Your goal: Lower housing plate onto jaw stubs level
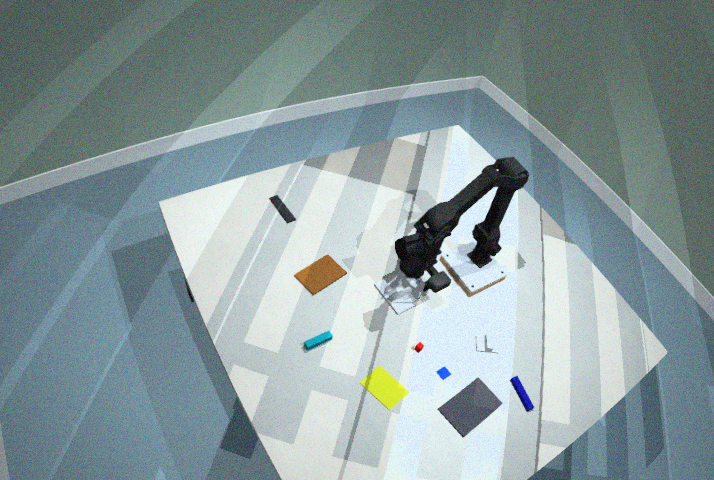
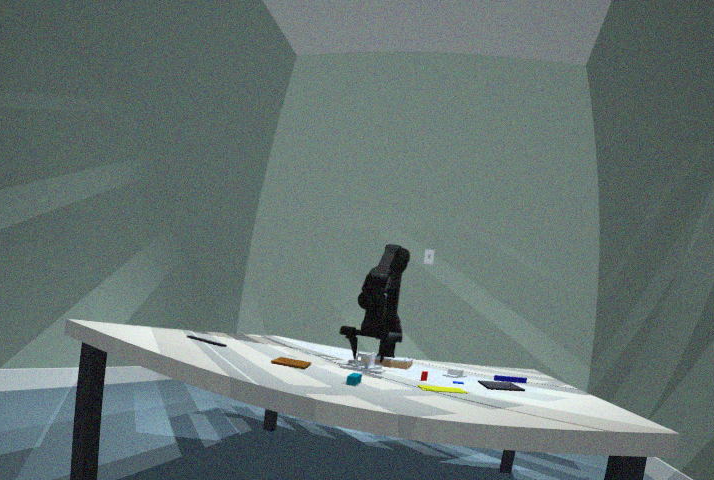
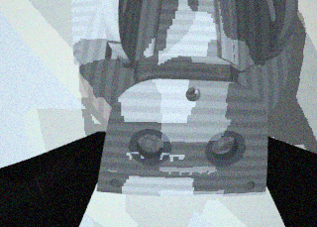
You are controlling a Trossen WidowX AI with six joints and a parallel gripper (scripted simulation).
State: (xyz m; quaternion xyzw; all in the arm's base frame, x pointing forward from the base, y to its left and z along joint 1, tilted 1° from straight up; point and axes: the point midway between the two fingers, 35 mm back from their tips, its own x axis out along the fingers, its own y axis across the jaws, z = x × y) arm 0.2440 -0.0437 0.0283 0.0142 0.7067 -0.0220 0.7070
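- Two black fingers of my hand stand wide, one at each side edge of the grey housing plate, and I have the plate gripped between them.
- The plate is low over the tabletop, at the pale assembly beneath my wrist. I cannot tell whether it is fully seated or exactly level.
- Through the wrist view I see two round openings in the plate, side by side, with rounded grey forms showing in them. A small round pin head shows nearer the plate's curved edge.
- Long grey parts extend beyond that curved edge; striped light and shadow blur their outlines for me.
- My arm bends high and comes down beside the white board with brown sides, where its foot stands.
- On one side of the assembly lie an orange-brown rectangle, a black strip and a teal block.
- Elsewhere I have a small red block, a blue square, a yellow rectangle, a dark grey rectangle and a navy bar, all apart from my fingers.
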